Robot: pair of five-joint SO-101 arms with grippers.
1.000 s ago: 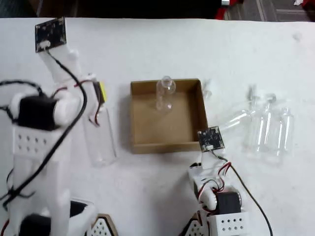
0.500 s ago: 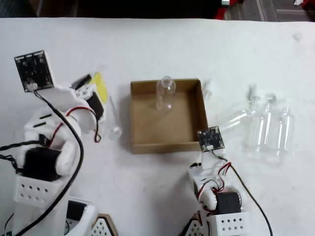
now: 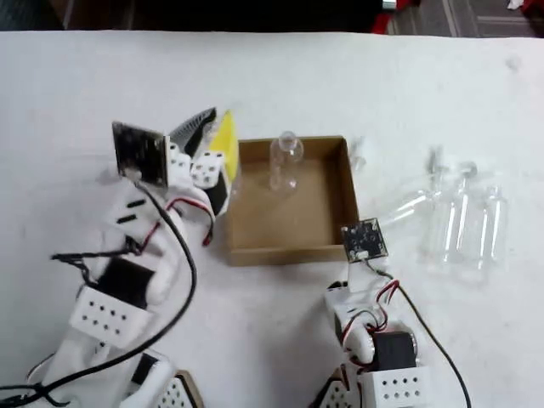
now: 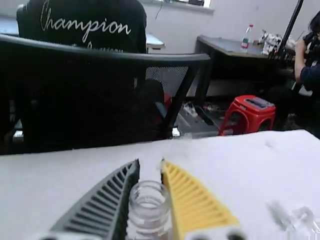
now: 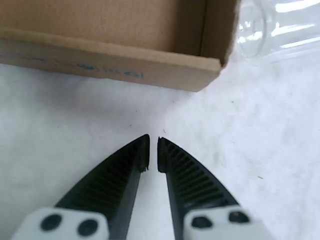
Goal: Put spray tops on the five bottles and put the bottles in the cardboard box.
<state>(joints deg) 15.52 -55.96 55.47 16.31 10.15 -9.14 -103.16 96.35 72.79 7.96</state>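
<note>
Grips a bottle by the neck in the left gripper, grey and yellow fingers tight on either side; mouth open, no spray top on. Hangs right at the left wall of the box in the high view. Keeps the right gripper low over the table just short of the box's near corner, jaws almost together on nothing.

Judging from this: early in the task. One bottle in the box, upright near the far wall; one in hand and uncapped; the rest lying together right of the box.

Hard to tell whether the boxed bottle wears a top. Cannot count the clear bottles on the right with confidence, nor make out loose spray tops for sure. Held bottle's body cut off in the left wrist view.
</note>
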